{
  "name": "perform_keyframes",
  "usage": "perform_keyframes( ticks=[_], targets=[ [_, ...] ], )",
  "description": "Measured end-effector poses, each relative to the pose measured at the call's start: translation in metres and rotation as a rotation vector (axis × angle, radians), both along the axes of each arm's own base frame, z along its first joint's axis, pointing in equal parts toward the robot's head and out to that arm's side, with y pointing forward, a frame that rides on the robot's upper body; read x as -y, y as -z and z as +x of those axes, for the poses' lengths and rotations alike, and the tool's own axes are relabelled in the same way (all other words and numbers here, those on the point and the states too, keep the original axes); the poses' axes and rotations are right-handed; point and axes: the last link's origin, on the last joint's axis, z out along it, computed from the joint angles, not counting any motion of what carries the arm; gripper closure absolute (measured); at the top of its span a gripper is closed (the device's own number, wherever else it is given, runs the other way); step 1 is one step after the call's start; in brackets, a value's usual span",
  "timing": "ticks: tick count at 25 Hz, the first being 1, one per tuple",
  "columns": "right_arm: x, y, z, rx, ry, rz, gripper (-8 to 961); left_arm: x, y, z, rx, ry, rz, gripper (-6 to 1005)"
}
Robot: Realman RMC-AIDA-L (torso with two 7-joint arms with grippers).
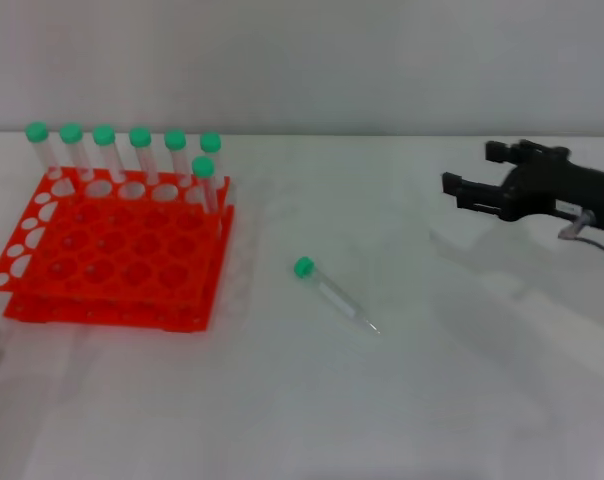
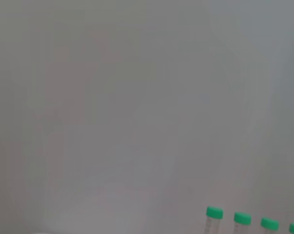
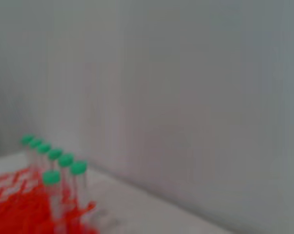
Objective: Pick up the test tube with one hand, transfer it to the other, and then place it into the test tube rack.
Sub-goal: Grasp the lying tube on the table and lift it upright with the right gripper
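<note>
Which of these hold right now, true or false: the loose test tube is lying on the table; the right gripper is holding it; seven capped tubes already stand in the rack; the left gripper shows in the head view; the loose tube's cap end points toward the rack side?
1. The loose test tube lies flat on the table. True.
2. The right gripper holds it. False: it hovers open, apart from the tube, off to the right.
3. Seven capped tubes stand in the test tube rack. True: six in the back row, one in front.
4. The left gripper shows in the head view. False: it is not in view.
5. The tube's green cap points toward the rack side. True.
</note>
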Motion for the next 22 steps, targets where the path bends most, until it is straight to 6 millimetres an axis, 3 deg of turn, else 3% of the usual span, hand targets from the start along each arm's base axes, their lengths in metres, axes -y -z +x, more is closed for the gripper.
perform_keyframes(
  ticks=[7,11,15,22],
  targets=[
    [0.010,-0.017,-0.081,0.263,0.053,-0.124,159,-0.006,0.001,0.005,0.030,0.016,0.025,155],
    [0.019,-0.013,-0.122,0.335,0.106,-0.168,160,-0.009,0.000,0.007,0.041,0.017,0.046,157],
    [0.027,0.014,-0.154,0.477,0.137,-0.221,159,-0.014,0.004,0.010,0.070,0.018,0.054,158],
    [0.032,0.067,-0.188,0.633,0.174,-0.324,171,-0.017,0.016,0.013,0.046,-0.007,0.050,160]
  ],
)
